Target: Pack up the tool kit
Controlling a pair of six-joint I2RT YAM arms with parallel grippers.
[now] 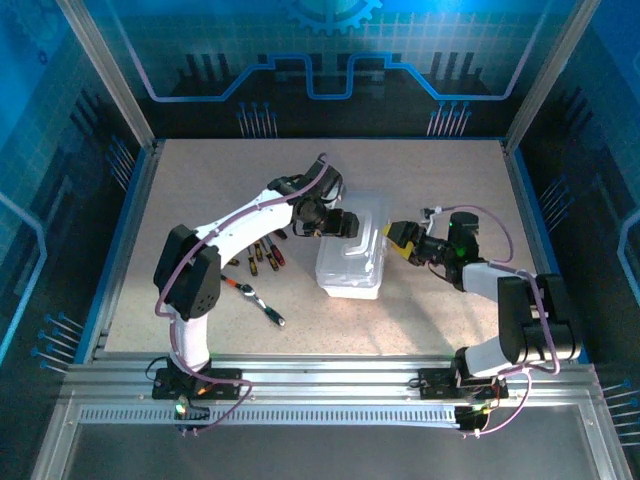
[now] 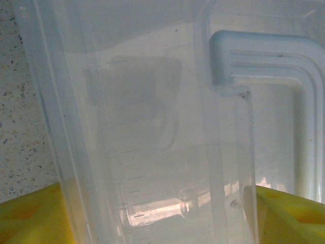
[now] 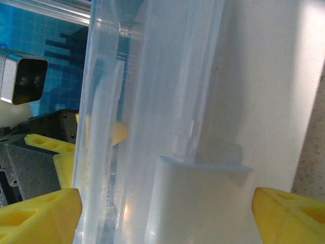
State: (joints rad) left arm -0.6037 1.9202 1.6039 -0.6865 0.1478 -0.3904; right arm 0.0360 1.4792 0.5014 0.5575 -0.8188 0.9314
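- Case (image 1: 352, 265): clear whitish plastic box, mid table (image 1: 440, 190), btwn the two arms.
- Left gripper (image 1: 345, 224): at case's far-left side. Jaws wide, yellow fingers (image 2: 30, 218) one each side of a clear case wall, white handle (image 2: 284, 66) showing beyond. Can't tell whether pressing or just astride.
- Right gripper (image 1: 393, 238): at case's right edge. Jaws wide, fingers (image 3: 40, 213) straddling the case end, tips just beside its walls. Gripped or not: can't tell.
- Screwdrivers (image 1: 262, 252): red/yellow handles, loose on table, left of case, not in it.
- Silver tool (image 1: 262, 305): also loose, nearer front edge, well left of case.
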